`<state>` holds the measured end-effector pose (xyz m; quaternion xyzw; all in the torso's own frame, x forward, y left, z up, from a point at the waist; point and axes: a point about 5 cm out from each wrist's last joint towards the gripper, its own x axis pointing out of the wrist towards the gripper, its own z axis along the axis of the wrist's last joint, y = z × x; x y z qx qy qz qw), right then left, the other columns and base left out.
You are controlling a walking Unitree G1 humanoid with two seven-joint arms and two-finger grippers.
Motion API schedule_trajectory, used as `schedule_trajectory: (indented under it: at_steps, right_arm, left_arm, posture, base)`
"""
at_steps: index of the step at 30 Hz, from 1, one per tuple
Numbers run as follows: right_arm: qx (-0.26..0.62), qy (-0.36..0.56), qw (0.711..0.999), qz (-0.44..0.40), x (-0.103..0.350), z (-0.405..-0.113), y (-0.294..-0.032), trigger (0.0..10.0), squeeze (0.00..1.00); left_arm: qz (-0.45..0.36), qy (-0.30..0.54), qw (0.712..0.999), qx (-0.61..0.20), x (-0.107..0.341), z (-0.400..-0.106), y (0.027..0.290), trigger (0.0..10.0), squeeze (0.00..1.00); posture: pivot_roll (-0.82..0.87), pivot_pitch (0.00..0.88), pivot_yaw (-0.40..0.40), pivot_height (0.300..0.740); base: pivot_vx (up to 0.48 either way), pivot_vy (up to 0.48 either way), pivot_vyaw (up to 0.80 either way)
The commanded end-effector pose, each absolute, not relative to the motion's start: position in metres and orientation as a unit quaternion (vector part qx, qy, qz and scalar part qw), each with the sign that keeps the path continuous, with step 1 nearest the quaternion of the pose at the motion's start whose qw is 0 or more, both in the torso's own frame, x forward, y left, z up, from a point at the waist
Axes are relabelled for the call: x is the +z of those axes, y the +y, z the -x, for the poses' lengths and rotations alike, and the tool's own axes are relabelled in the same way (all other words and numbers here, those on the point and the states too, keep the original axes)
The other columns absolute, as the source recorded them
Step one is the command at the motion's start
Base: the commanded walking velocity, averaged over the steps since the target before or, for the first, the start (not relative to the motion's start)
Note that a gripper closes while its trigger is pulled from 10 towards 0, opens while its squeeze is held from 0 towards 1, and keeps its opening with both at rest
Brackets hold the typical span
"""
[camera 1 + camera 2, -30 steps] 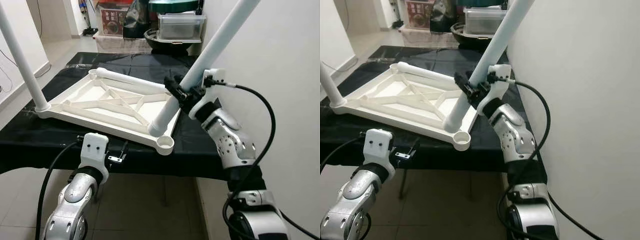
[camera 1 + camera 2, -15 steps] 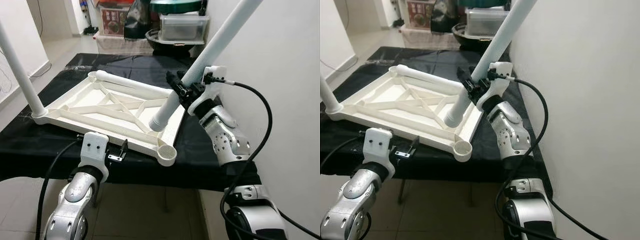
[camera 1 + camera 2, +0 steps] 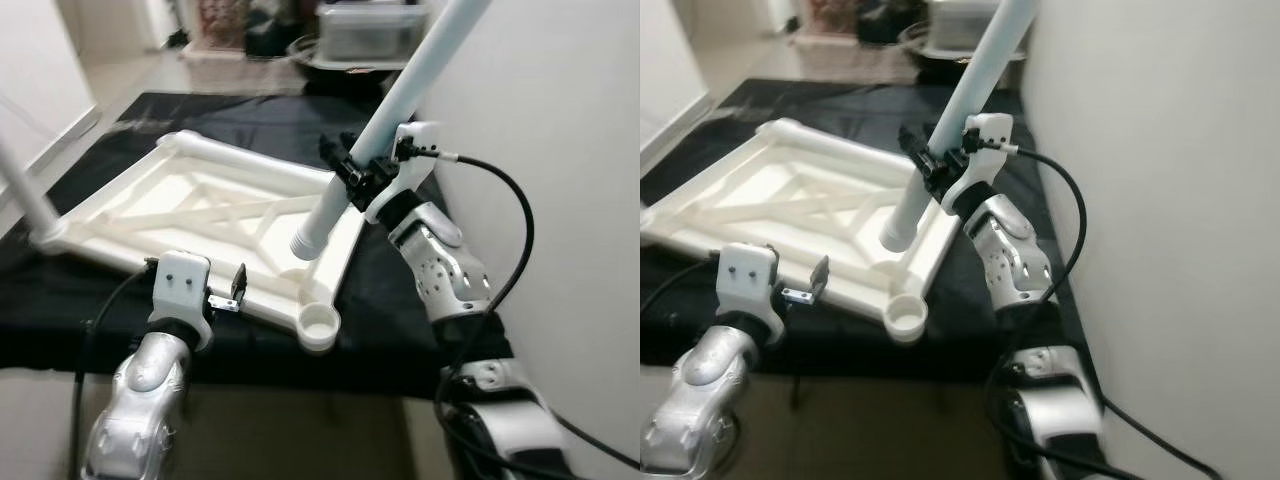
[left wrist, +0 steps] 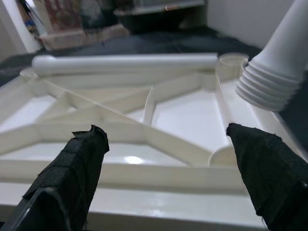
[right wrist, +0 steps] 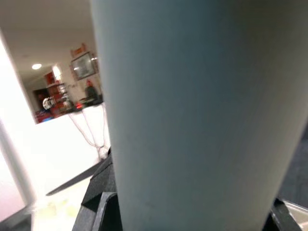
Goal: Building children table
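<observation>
I found the white tabletop lying underside up on the table, which was covered in black. The right gripper had its fingers clamped round a white leg, held tilted, its ribbed lower end hanging just above the tabletop, near but not in the open corner socket below it. The left gripper sat at the tabletop's near edge, its fingers spread apart with the rim between and beyond them, gripping nothing. Another leg lay along the far edge. One leg stood upright in the near-left corner, well apart from both grippers.
</observation>
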<state>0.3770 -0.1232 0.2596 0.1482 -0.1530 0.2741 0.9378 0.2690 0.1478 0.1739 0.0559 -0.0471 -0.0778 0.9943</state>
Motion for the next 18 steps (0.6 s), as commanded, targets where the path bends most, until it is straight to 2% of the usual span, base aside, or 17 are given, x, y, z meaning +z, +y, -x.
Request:
schedule_trajectory:
  at_steps: [1,7,14,16,18]
  right_arm:
    - [0.305,-0.171,0.925,-0.149,0.2701,-0.3745,-0.1036,10.0,0.0]
    - [0.308,-0.171,0.924,-0.148,0.2701,-0.3745,-0.1036,10.0,0.0]
    - [0.345,-0.166,0.913,-0.139,0.2701,-0.3734,-0.1006,10.0,0.0]
    - [0.386,-0.158,0.902,-0.111,0.2671,-0.3719,-0.0988,10.0,0.0]
    - [0.391,-0.154,0.903,-0.094,0.265,-0.3727,-0.0997,10.0,0.0]
  left_arm:
    - [-0.066,-0.037,0.995,-0.06,0.1702,-0.269,0.1586,10.0,0.0]
    - [-0.064,-0.039,0.995,-0.059,0.17,-0.2684,0.1585,10.0,0.0]
    - [-0.059,-0.032,0.996,-0.05,0.1679,-0.2687,0.159,10.0,0.0]
    - [-0.056,-0.032,0.996,-0.053,0.167,-0.2674,0.1581,10.0,0.0]
    - [-0.055,-0.031,0.996,-0.055,0.1666,-0.2662,0.1574,10.0,0.0]
  posture:
    - [0.09,0.046,-0.042,0.74]
    - [0.09,0.043,-0.042,0.74]
    - [0.09,0.036,-0.041,0.74]
    - [0.09,0.034,-0.041,0.74]
    - [0.09,0.036,-0.044,0.74]
  base:
    - [0.262,0.0,0.0]
    - [0.261,0.0,0.0]
    - [0.0,0.0,0.0]
    - [0.0,0.0,0.0]
    - [0.0,0.0,0.0]
